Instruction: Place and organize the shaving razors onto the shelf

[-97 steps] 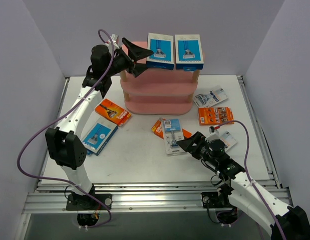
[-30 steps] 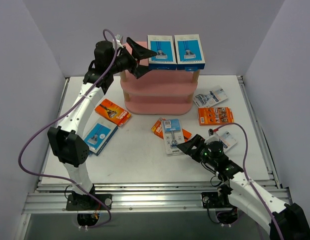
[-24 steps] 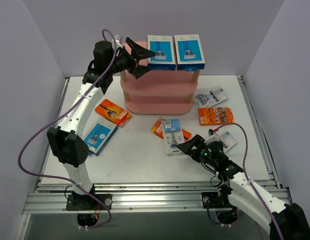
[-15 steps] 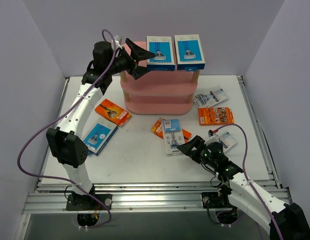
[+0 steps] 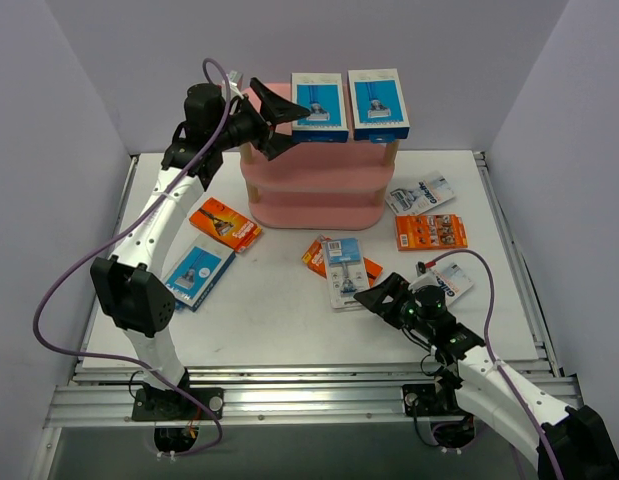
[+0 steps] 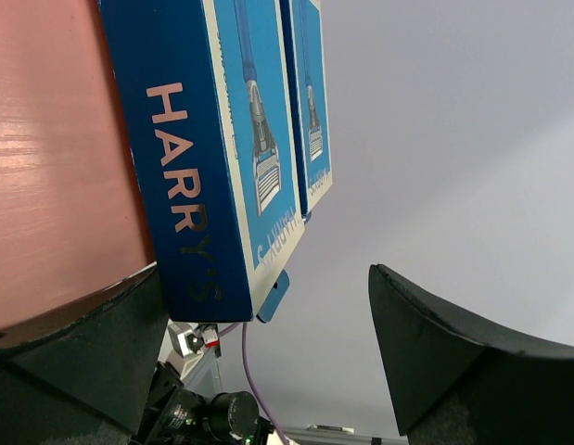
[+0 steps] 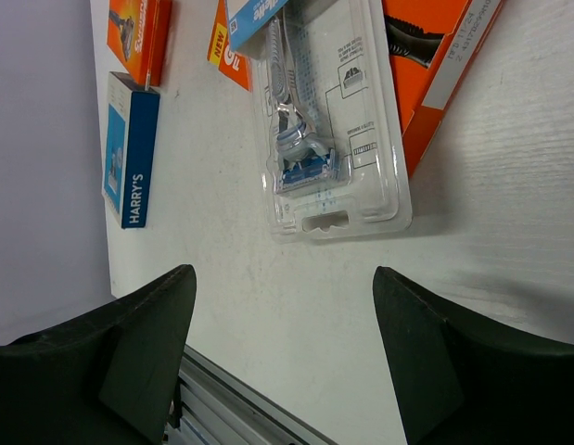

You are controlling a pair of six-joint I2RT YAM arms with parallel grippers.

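Bright, even light (soft shadows)

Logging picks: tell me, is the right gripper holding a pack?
No, the right gripper is open and empty, short of the clear blister pack.

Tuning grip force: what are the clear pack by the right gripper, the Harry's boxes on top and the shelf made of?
Clear pack: glossy moulded plastic, contents show through. Harry's boxes: printed cardboard, probably; crisp folded edges. Shelf: pink painted board, maybe wood; faint streaks.

Orange card (image 5: 313, 256) partly beneath clear blister pack (image 5: 343, 272)
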